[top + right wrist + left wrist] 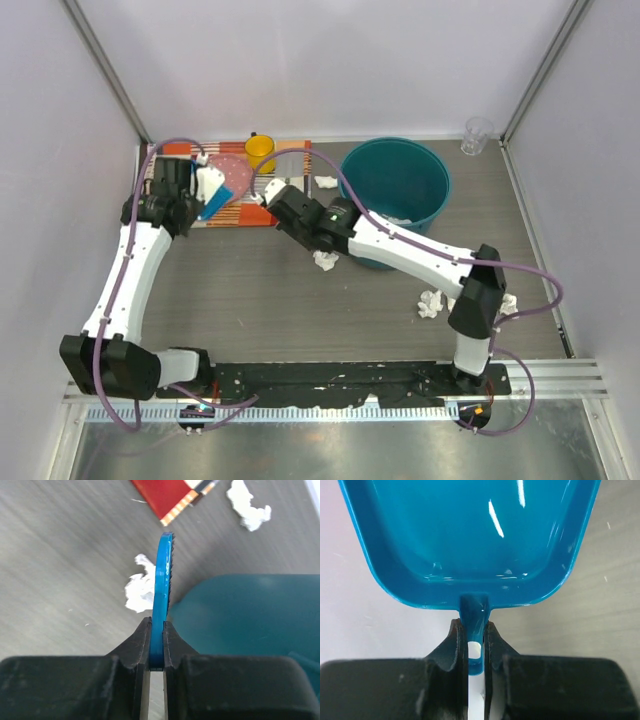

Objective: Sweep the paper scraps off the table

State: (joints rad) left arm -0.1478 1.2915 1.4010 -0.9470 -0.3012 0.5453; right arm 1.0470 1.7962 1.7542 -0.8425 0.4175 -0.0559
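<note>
Several white paper scraps lie on the dark table [250,300]: one [325,260] beside the teal bucket [395,190], one [327,182] at the placemat's edge, two [430,303] [510,303] at the right. My right gripper [272,192] [157,630] is shut on a thin blue brush [162,575], seen edge-on, with a scrap [140,587] just beyond it and another [248,505] farther off. At the back left, my left gripper [192,195] [475,635] is shut on the handle of a blue dustpan [470,540] [213,207]; its tray looks empty.
A striped placemat [240,185] lies at the back left with a yellow cup [260,148] on it. A clear glass [477,135] stands in the back right corner. White walls close the table on three sides; a metal rail [560,375] runs along the front.
</note>
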